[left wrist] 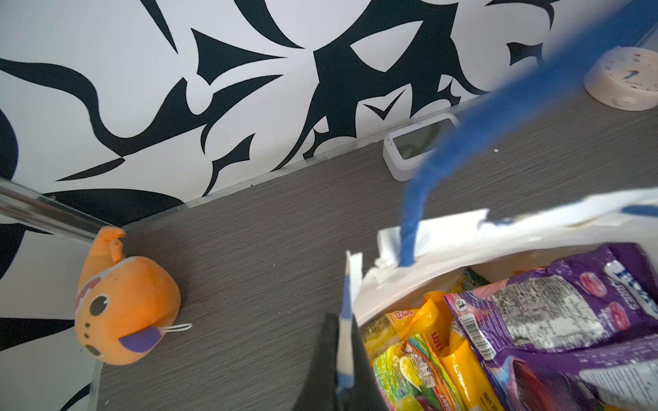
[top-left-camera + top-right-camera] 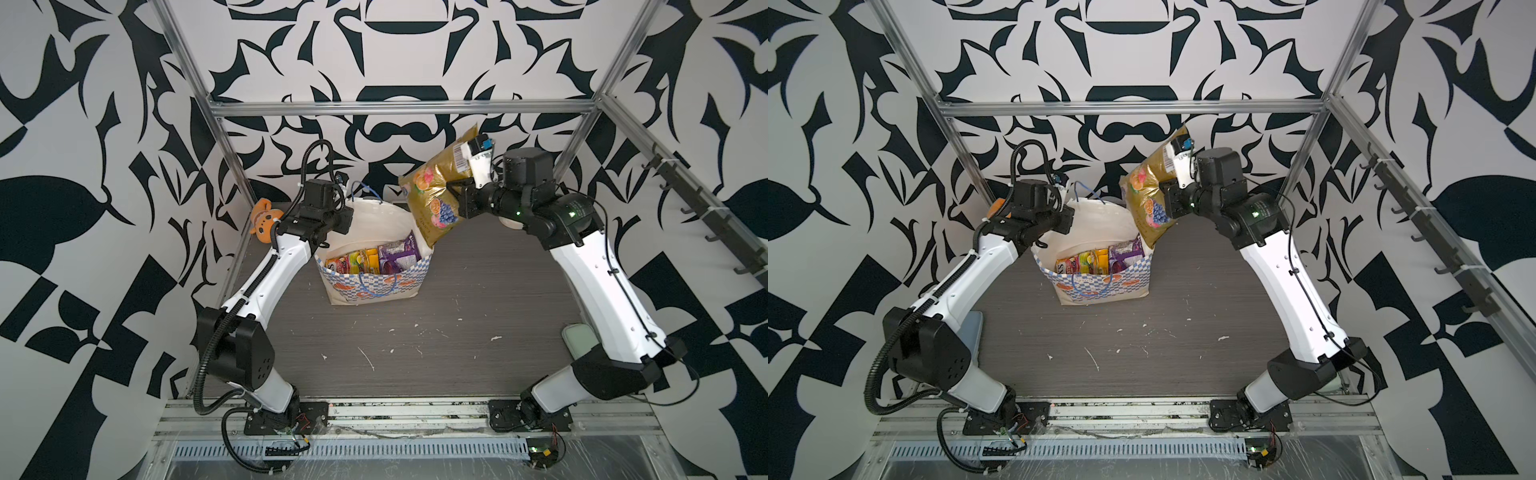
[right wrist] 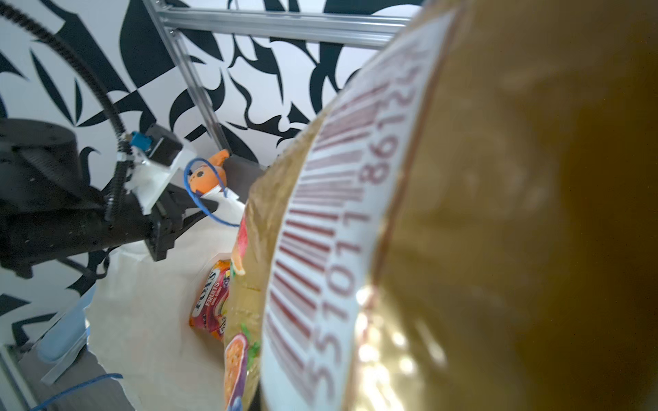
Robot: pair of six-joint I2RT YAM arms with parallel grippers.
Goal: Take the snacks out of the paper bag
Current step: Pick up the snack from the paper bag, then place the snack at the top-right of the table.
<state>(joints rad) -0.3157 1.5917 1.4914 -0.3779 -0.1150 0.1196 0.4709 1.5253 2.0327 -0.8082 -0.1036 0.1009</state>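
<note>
Gold packet (image 2: 434,197) is held tilted above the paper bag (image 2: 374,224) in both top views, clamped by the right gripper (image 2: 452,187). Left wrist: bag rim is pinched by the left gripper (image 1: 343,370). Right wrist: the packet's barcode face fills most of the view.

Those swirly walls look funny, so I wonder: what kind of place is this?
Probably a robot test booth: a left arm and right arm bolted to a rail, a metal frame, patterned panels around a scuffed table.
</note>
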